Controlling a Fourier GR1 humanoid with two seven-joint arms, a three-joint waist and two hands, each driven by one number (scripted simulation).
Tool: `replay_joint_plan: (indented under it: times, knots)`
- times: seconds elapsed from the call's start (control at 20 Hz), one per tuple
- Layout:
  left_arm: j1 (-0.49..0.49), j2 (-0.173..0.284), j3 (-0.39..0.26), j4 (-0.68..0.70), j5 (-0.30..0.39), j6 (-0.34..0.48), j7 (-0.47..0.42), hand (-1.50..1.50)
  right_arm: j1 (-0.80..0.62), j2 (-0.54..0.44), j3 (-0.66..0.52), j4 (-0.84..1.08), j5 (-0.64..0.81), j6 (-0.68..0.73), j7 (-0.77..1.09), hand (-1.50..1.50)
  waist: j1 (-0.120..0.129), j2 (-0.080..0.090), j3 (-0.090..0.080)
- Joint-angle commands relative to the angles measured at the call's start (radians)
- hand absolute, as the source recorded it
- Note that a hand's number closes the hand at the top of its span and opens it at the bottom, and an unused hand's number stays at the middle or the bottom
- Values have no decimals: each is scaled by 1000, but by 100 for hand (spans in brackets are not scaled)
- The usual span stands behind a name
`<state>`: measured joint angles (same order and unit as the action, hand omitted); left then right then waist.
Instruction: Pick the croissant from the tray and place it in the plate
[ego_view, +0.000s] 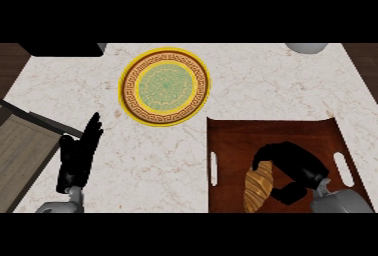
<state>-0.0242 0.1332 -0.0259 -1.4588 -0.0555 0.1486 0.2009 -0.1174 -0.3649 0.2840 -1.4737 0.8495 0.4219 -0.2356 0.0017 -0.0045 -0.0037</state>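
You are at the grasp step: the right hand (289, 167) curls around the croissant (258, 190), which lies on the tray (236, 137). Next, lift and carry it to the plate (165, 87). The left hand (80, 157) rests open.

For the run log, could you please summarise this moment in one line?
right hand: curled on croissant | croissant: in tray | plate: bare | left hand: open

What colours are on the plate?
The plate has a yellow rim, a brown patterned band, and a pale green middle, seen in the head view.
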Motion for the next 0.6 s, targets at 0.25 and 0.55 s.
replay_joint_plan:
  times: [0.25, 0.55]
  knots:
    - [-11, -15, -23, 17, -29, -8, -12, 0, -223, 352, 161, 87, 151, -61, 303, 150, 46, 13, 2]
    - [-79, -28, -70, -20, -20, -49, 46, 0, -406, 362, 255, 171, 60, -240, 556, 150, 143, 24, 5]
